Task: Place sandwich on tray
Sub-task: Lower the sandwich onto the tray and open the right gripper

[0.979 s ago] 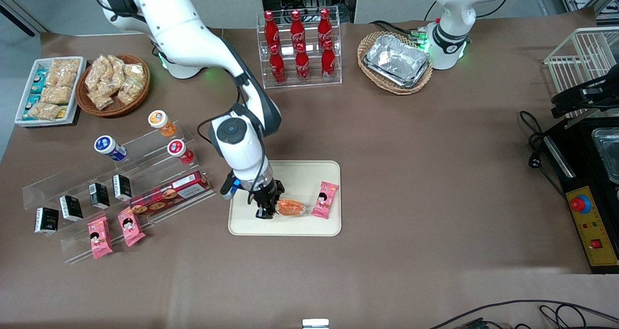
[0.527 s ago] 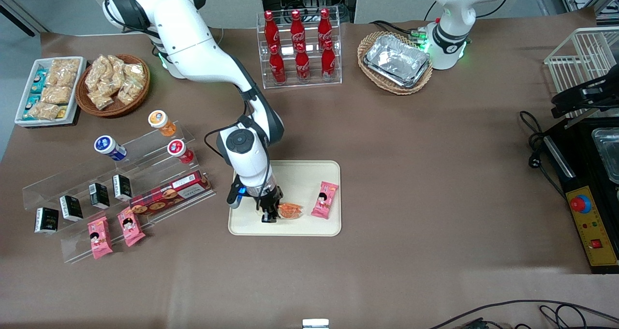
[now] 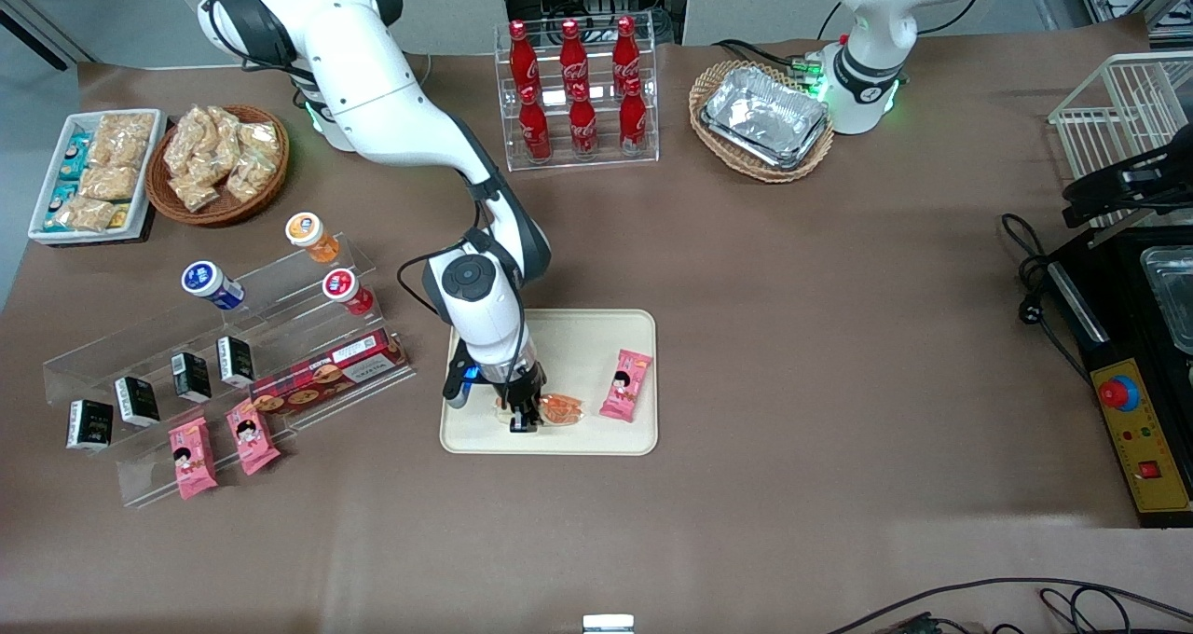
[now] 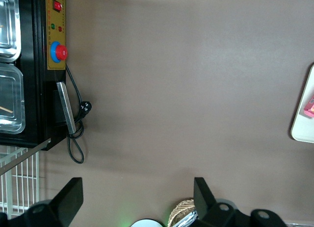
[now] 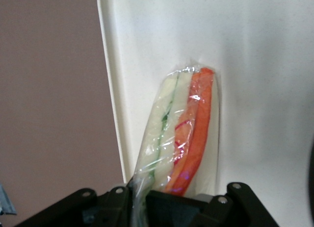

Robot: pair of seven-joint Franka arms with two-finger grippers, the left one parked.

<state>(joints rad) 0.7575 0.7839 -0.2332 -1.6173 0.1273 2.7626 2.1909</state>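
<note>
1. Since the earlier frames, the gripper (image 3: 524, 417) has descended and shifted slightly toward the tray's (image 3: 569, 443) near edge, carrying the sandwich (image 3: 561, 408) with it.
2. Fingers pinch one end of the sandwich (image 5: 180, 134); the wedge lies low over the tray (image 5: 260, 50), apparently touching it, likely positioned for release.
3. Pink snack packet (image 3: 625, 385) on the tray lies beside the sandwich, apart from it.
4. Counts: one sandwich, one tray, three pink packets in all (two (image 3: 221, 446) on the clear rack), six red bottles (image 3: 577, 90), two wicker baskets.
</note>
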